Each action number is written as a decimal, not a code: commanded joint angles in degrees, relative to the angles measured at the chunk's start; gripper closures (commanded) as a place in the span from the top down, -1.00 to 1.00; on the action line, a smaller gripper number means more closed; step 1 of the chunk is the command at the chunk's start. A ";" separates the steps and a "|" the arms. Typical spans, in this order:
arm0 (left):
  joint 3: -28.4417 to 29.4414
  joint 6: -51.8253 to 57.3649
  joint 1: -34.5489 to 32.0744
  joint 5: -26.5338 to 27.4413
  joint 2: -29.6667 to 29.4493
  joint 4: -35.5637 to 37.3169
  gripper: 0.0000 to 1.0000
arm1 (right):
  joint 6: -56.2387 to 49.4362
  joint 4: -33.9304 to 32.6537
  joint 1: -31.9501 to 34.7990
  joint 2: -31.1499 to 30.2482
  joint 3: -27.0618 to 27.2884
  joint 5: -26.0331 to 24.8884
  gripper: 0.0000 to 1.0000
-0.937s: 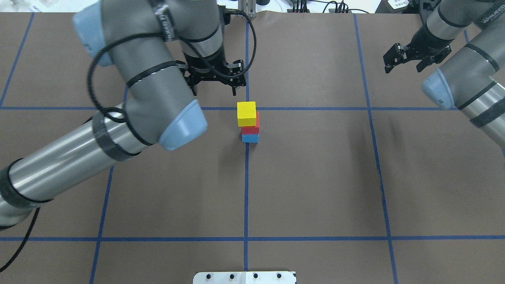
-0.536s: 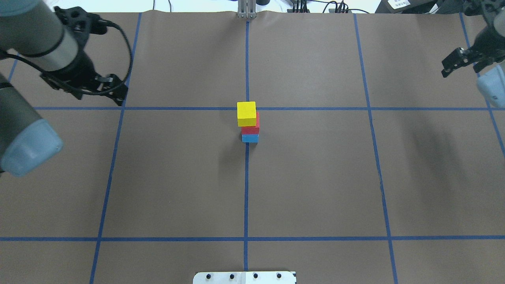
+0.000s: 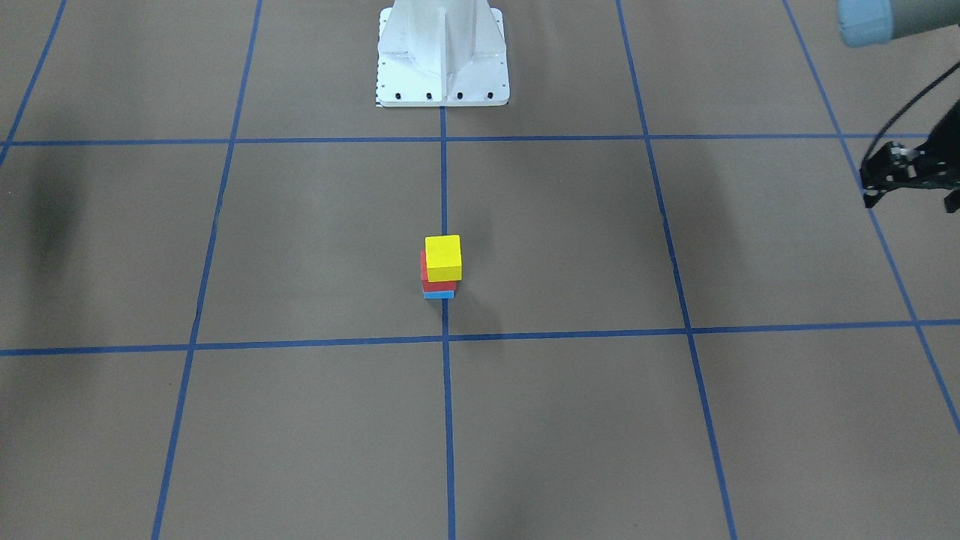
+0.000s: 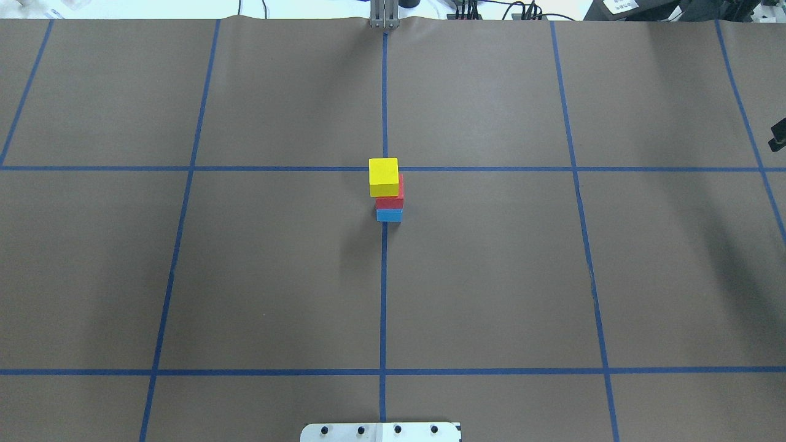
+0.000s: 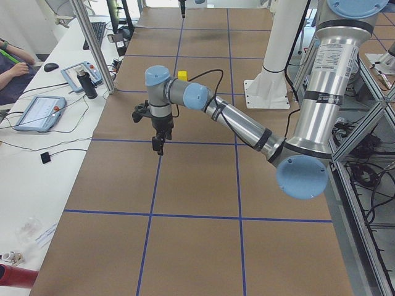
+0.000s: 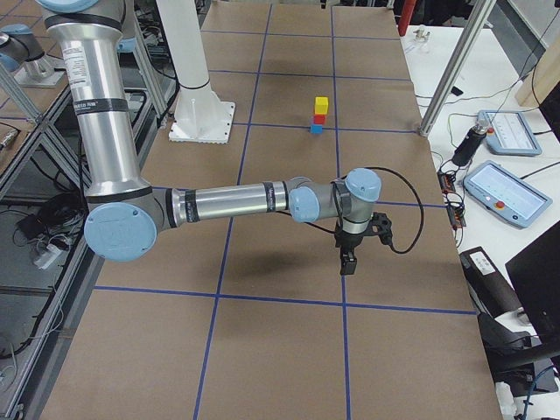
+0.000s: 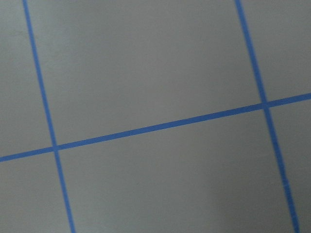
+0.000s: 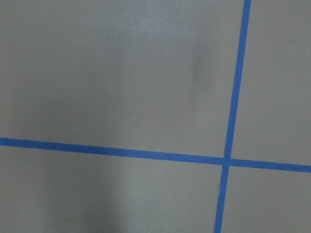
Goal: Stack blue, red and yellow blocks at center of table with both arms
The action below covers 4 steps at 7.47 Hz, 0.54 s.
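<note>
A yellow block (image 4: pixel 383 177) sits on a red block (image 4: pixel 390 201), which sits on a blue block (image 4: pixel 389 215), at the table's centre. The stack also shows in the front view, with yellow (image 3: pixel 442 256) on top and blue (image 3: pixel 439 295) at the bottom. The yellow block is shifted a little off the red one. My left gripper (image 3: pixel 910 201) is open and empty, far off to the side above the table. My right gripper (image 4: pixel 778 136) shows in full above the table, open and empty. Both wrist views show only bare table and blue tape lines.
The white robot base (image 3: pixel 442 52) stands at the near middle edge of the table. A metal post (image 4: pixel 384 15) stands at the far edge. Tablets and cables lie on the operators' desk (image 5: pixel 37 111) beside the table.
Both arms have pulled away from the stack towards their own sides. The left arm has left the overhead view and the right one has almost left it. The stack has not moved.
</note>
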 commanded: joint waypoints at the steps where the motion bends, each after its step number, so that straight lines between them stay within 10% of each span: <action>1: 17.51 8.76 -6.58 -3.21 2.12 -13.97 1.00 | -0.10 0.70 4.40 -0.39 -0.87 5.17 0.99; 4: 27.46 8.68 -6.76 -4.11 2.20 -25.73 1.00 | -0.20 0.43 6.27 -1.53 -1.14 9.79 0.99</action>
